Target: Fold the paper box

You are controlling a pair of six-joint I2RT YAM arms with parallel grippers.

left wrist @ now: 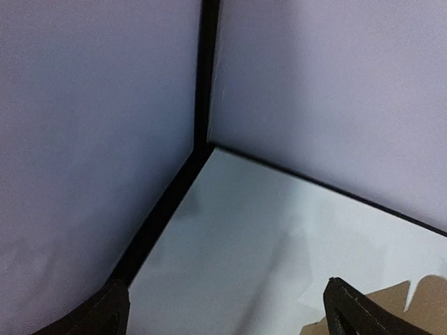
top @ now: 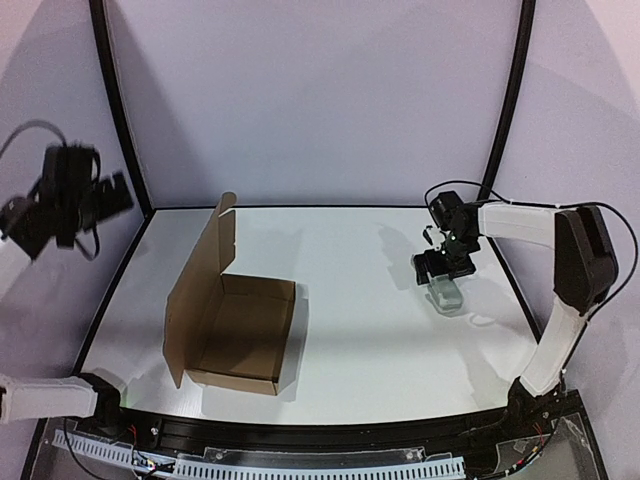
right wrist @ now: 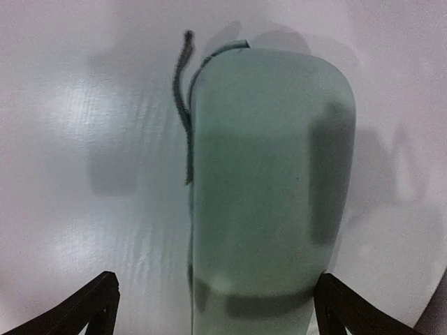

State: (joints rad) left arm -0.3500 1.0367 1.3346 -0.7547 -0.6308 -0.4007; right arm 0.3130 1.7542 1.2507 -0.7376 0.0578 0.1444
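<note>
The brown cardboard paper box [top: 240,325] sits left of centre on the white table, its tray walls up and its lid flap standing upright on the left side. A corner of it shows in the left wrist view [left wrist: 413,301]. My left gripper [top: 105,195] is raised high at the far left, away from the box, open and empty [left wrist: 223,317]. My right gripper [top: 440,272] hangs over a pale grey-green case [top: 448,296] at the right. It is open [right wrist: 220,310], with its fingers on either side of the case [right wrist: 269,174].
Black frame posts [top: 120,110] rise at the back left and back right. The table's black edge [left wrist: 167,202] meets the purple wall in the back left corner. A thin dark cord [right wrist: 183,98] lies along the case's left side.
</note>
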